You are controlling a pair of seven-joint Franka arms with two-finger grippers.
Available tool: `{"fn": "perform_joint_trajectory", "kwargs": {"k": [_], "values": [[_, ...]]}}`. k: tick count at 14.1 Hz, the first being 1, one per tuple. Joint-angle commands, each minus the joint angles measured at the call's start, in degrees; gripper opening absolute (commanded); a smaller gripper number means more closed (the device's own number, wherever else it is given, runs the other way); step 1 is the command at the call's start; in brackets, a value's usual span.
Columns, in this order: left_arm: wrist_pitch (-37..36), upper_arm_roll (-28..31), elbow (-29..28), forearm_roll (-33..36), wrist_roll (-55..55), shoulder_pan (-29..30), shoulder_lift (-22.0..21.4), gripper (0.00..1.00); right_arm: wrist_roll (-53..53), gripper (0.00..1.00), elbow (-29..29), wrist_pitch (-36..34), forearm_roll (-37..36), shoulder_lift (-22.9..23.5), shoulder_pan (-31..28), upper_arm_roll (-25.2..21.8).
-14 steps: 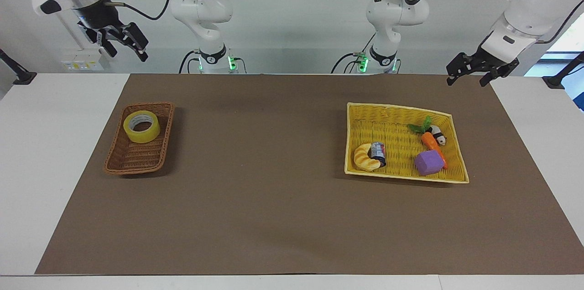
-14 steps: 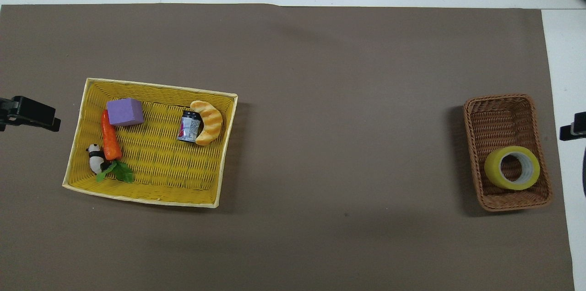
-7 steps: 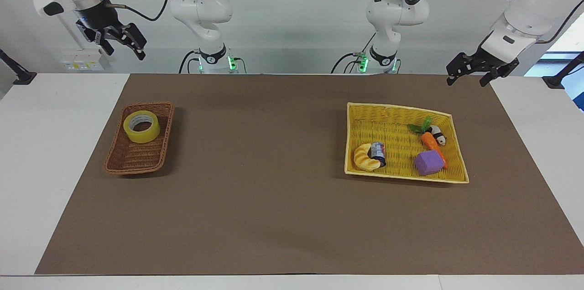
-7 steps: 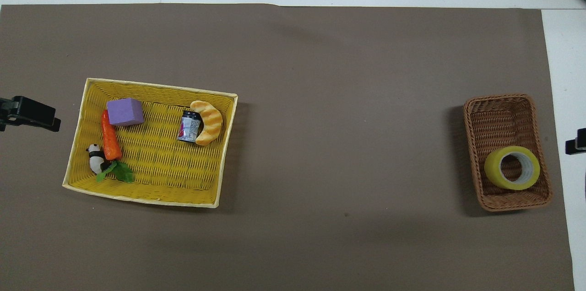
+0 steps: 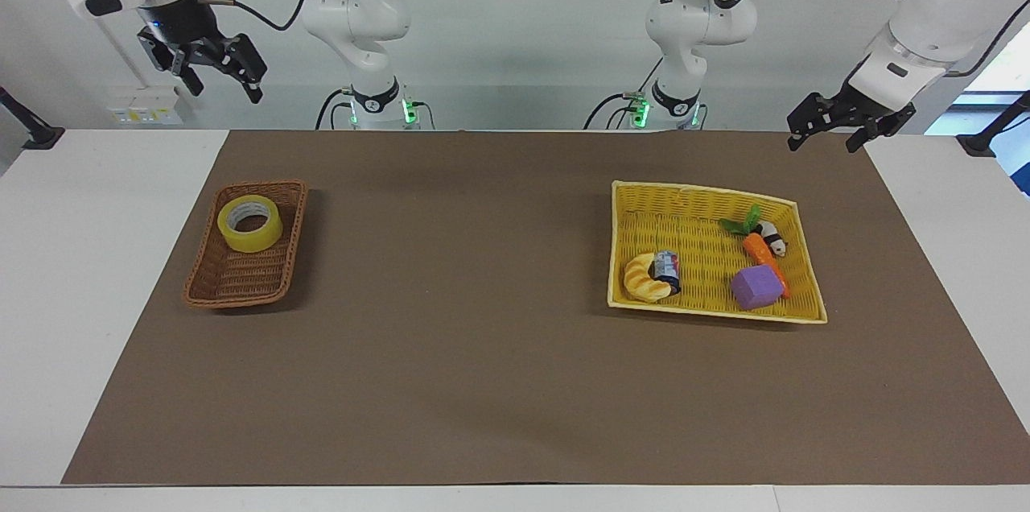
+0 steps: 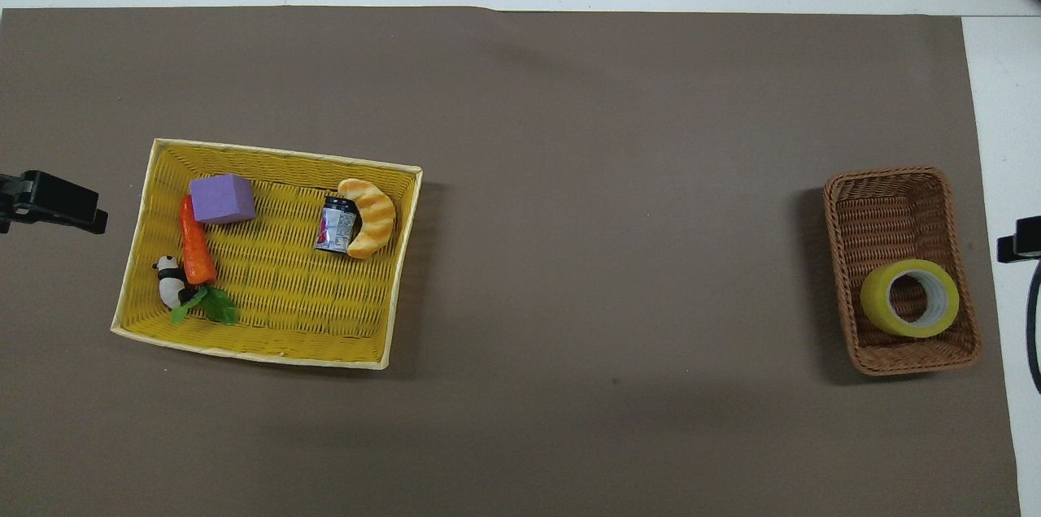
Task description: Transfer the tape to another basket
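Note:
The tape (image 5: pixel 250 223), a yellow roll with a white core, lies flat in the brown wicker basket (image 5: pixel 228 287), at the basket's end nearer the robots. It also shows in the overhead view (image 6: pixel 909 298), in the same basket (image 6: pixel 885 204). My right gripper (image 5: pixel 216 79) is open and empty, raised high, apart from the tape; one of its fingers (image 6: pixel 1018 239) shows over the white table beside the basket. My left gripper (image 5: pixel 826 140) is open and empty, waiting in the air near the yellow tray.
A bright yellow woven tray (image 5: pixel 700 202) toward the left arm's end holds a purple cube (image 5: pixel 756 287), a toy carrot (image 5: pixel 760 250), a small panda (image 5: pixel 773 237), a croissant (image 5: pixel 645 278) and a small can (image 5: pixel 668 266). A brown mat (image 5: pixel 483 351) covers the table.
My right gripper has turned and shifted slightly in the air, staying high. The tape, the baskets and the left arm have not moved.

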Motion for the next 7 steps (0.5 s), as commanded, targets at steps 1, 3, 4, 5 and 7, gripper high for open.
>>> {"fn": "perform_joint_trajectory", "kwargs": {"k": [1, 3, 4, 5, 7], "values": [[-0.93, -0.17, 0.46, 0.58, 0.14, 0.36, -0.40, 1.00, -1.40, 1.00, 3.74, -0.15, -2.10, 2.48, 0.74, 0.83], [-0.93, -0.35, 0.46, 0.58, 0.14, 0.36, -0.40, 1.00, -1.31, 1.00, 3.40, -0.15, -1.32, 2.13, 1.27, 0.84], [-1.01, -0.17, 0.55, 0.58, 0.14, 0.36, -0.40, 1.00, -1.31, 1.00, 3.39, 0.02, -1.05, 2.13, 0.84, 0.84], [-0.93, -0.17, 0.46, 0.58, 0.14, 0.27, -0.40, 1.00, -1.40, 1.00, 3.39, 0.20, -0.96, 2.13, 1.01, 0.84], [-0.93, -0.17, 0.46, 0.58, 0.14, 0.27, -0.40, 1.00, -1.75, 1.00, 2.61, 0.29, -1.57, 1.69, 1.80, 1.36]]}}
